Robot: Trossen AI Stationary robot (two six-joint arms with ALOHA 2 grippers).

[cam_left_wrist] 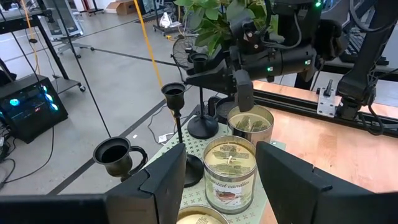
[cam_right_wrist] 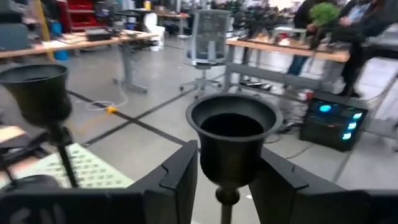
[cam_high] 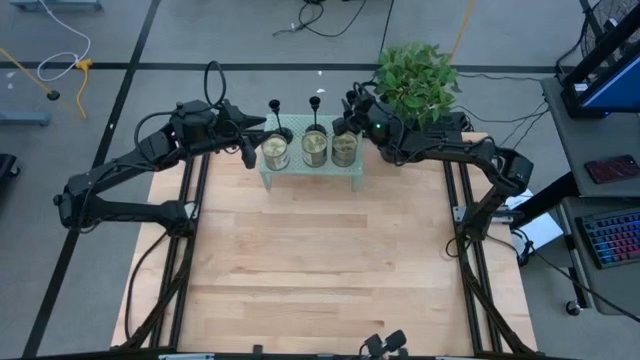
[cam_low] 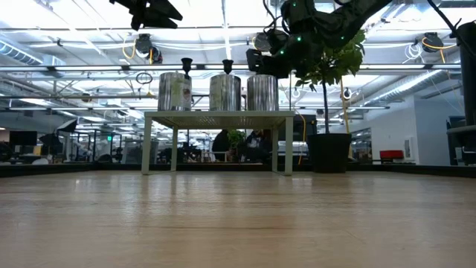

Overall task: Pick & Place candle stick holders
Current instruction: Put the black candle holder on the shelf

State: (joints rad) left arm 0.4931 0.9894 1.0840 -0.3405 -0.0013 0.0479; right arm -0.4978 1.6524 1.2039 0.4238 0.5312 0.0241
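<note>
Candle stick holders: two (cam_high: 274,104) (cam_high: 316,100) stand behind the jars (cam_high: 314,149) on the small green stand (cam_high: 310,175); the third (cam_right_wrist: 233,140) sits between the right gripper's (cam_right_wrist: 227,177) part-spread fingers, contact unclear. Step: likely moving in to grasp. Next: close on the holder. Left gripper (cam_left_wrist: 221,177) hovers beside, fingers spread, empty.

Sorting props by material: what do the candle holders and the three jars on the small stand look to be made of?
Candle stick holders: probably metal, matte black, going by the thin rigid stems and a faint sheen on the cup rim. Jars: apparently silver metal, contents visible through the open top, paper-looking labels.
</note>
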